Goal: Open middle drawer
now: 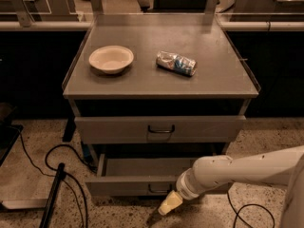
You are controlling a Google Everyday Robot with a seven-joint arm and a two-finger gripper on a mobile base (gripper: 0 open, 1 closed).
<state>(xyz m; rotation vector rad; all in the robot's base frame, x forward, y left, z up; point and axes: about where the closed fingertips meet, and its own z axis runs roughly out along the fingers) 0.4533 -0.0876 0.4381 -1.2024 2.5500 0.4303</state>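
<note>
A gray metal cabinet (76,109) is seen from the near side, looking down. A white robot arm (247,171) is extended in from the right. The middle drawer (123,184) is shown pulled out toward the near side, below the upper drawer (114,128). On the surface (142,82) a pale bowl (111,59) is placed left and a crushed can (176,63) right. The tool (170,204) is held just below the middle drawer's dark handle (159,190). Whether it is spread or pressed together cannot be told.

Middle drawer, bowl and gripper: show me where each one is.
middle drawer (118,185), camera view, left part of its front panel
bowl (111,58), camera view, its inner middle
gripper (167,206), camera view, pale tip by drawer front
</note>
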